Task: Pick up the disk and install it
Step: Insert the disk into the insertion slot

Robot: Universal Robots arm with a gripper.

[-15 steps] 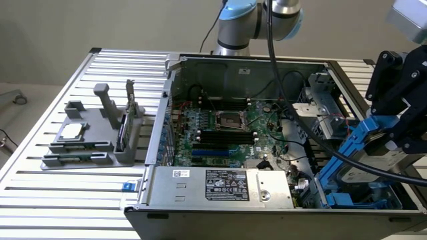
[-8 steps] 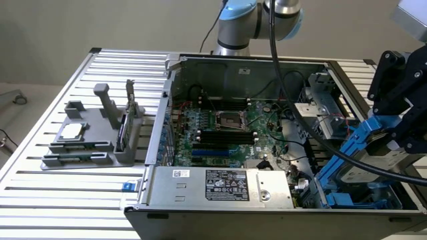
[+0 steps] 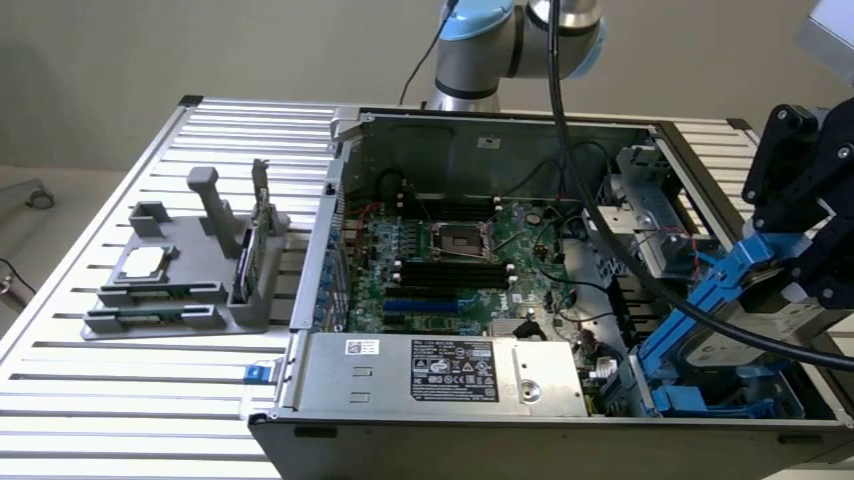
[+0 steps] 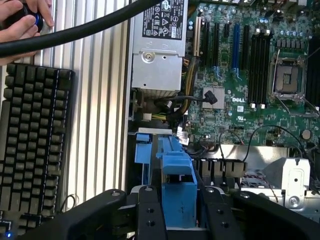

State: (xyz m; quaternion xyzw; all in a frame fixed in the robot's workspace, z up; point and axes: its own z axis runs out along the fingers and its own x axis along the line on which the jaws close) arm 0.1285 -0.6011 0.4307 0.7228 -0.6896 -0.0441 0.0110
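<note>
- Outside, in the exterior view, the gripper hung at the exterior view's right, over the near right corner of the open computer case.
- It was clamped on the disk, which sat tilted in its blue carrier, its low end dipping into the case just above the blue drive bay.
- A black cable ran from the arm down across the case and over the disk.
- Inside the case lay the green motherboard, with the silver power supply along the near wall.
- A grey fixture stood on the slatted table at the exterior view's left, well apart from the case.
- Next, in the wrist view, the gripper showed its black fingers pressed against either side of the disk's blue carrier.
- Beyond the carrier were the power supply and the motherboard with its CPU socket.
- A black keyboard rested on the table beside the case, and a person's hand held a small dark and blue object near the cable.
</note>
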